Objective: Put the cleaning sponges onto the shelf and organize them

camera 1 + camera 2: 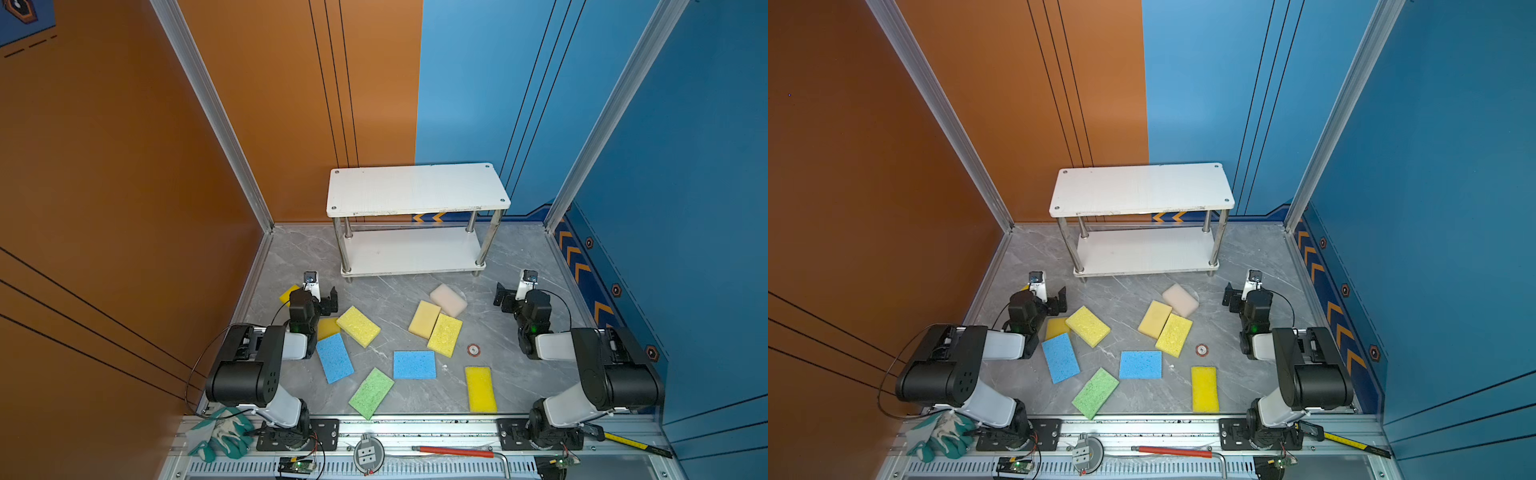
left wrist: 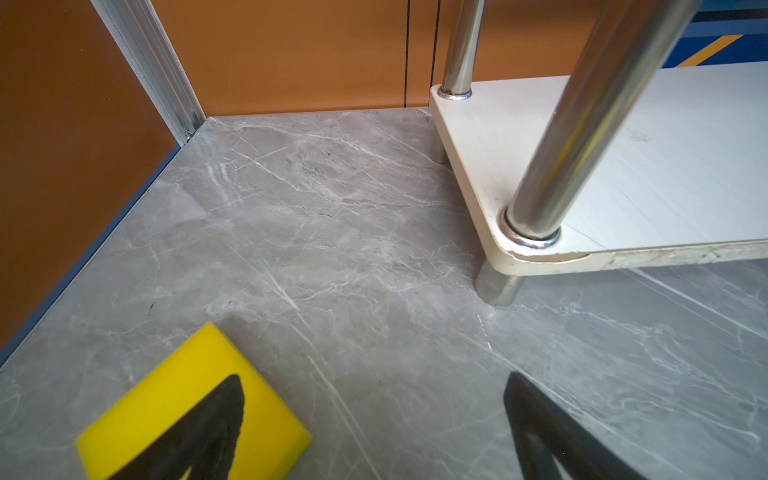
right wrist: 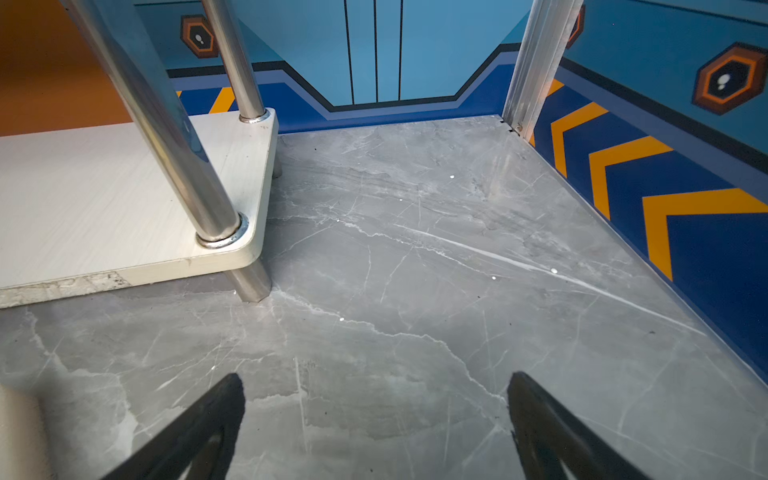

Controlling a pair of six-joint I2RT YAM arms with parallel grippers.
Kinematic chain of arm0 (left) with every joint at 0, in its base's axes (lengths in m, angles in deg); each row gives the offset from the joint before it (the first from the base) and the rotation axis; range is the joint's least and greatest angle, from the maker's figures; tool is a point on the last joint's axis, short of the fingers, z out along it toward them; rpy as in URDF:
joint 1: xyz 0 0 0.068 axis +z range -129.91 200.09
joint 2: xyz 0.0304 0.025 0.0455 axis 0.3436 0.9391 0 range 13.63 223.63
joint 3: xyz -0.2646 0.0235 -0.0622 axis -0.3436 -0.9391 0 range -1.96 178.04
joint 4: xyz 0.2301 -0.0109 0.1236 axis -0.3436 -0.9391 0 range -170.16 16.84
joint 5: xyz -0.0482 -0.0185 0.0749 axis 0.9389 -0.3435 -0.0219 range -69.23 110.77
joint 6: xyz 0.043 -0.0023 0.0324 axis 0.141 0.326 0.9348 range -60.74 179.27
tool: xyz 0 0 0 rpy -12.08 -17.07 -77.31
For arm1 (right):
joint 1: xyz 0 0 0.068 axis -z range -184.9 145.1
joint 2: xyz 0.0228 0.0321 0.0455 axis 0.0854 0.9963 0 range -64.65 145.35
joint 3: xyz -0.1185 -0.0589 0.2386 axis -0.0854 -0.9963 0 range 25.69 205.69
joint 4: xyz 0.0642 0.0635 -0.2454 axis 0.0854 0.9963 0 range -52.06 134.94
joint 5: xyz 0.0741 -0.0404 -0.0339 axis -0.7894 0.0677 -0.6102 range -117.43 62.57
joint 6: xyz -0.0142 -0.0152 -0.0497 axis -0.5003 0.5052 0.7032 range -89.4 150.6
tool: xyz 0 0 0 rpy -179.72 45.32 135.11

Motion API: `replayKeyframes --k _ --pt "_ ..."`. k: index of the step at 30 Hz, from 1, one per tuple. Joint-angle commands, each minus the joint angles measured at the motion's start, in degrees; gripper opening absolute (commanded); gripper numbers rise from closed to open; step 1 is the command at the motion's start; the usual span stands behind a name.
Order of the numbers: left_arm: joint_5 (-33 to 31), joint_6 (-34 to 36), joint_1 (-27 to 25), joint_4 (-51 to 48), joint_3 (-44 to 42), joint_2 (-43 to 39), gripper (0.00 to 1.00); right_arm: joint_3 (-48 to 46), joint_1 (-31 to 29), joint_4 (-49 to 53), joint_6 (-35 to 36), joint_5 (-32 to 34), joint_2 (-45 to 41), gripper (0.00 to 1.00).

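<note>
Left end effector point(image 2: 374, 378) over yellow sponge point(image 2: 174, 399)

Cleaning sponges point(image 1: 414, 365) on the table point(image 1: 519, 386), before the shelf point(image 1: 417, 189).

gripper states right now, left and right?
left gripper: open, holding nothing; a yellow sponge lies under one finger, not gripped.
right gripper: open, holding nothing.

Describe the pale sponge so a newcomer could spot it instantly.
Start at the white shelf at the back. Just in front of its right half lies the pale pinkish sponge, beside a yellow-orange sponge. It alone is whitish.
</note>
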State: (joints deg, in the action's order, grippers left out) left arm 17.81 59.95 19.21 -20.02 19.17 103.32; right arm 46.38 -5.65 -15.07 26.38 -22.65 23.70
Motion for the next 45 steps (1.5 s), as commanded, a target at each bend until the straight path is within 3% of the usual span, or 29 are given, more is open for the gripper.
replayKeyframes --k 1,37,41,45 --pt "-0.91 0.84 -0.35 0.2 0.41 -0.05 0.98 0.68 -0.34 0.89 0.72 0.36 0.33 1.0" --pt "-1.71 1.21 -0.81 0.12 0.47 -0.47 0.98 0.58 -0.32 1.0 0.31 1.67 -0.2 1.0" --pt "-7.41 1.54 -2.54 -1.13 -0.41 -4.65 0.98 1.32 -0.08 6.9 -1.3 5.22 -5.24 1.0" --pt "-8.76 1.59 -2.89 -3.24 -2.12 -11.09 0.98 5.54 0.18 21.38 -4.89 9.15 -11.91 1.0"
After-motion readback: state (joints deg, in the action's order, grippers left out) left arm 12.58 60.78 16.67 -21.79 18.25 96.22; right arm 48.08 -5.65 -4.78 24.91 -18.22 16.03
